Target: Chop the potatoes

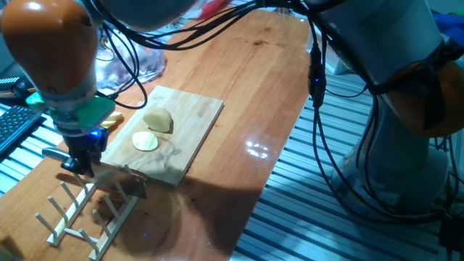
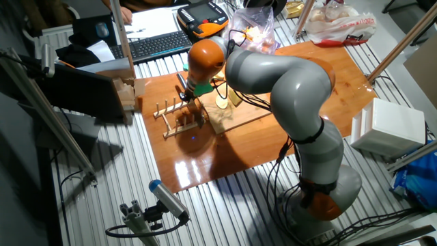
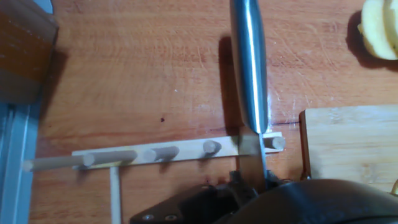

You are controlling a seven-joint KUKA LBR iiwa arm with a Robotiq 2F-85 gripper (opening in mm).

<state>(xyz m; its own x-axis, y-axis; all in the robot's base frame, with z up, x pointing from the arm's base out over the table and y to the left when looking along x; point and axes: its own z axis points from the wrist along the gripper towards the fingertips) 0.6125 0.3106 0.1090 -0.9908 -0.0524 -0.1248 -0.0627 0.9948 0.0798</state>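
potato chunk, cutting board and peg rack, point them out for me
pale yellow peeled potato chunk (image 1: 159, 119), one fixed view, on its rounded top
light bamboo cutting board (image 1: 192, 127), one fixed view, on a bare part right of the potato
pale wooden peg rack (image 3: 149, 154), hand view, on a peg along its base rail

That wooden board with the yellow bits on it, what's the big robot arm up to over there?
The arm's gripper is opening around a knife in the wooden peg rack, just beside the cutting board. On the board lie two pale potato pieces, one rounded chunk and one flat-faced piece. The blade is off the board, touching neither piece.
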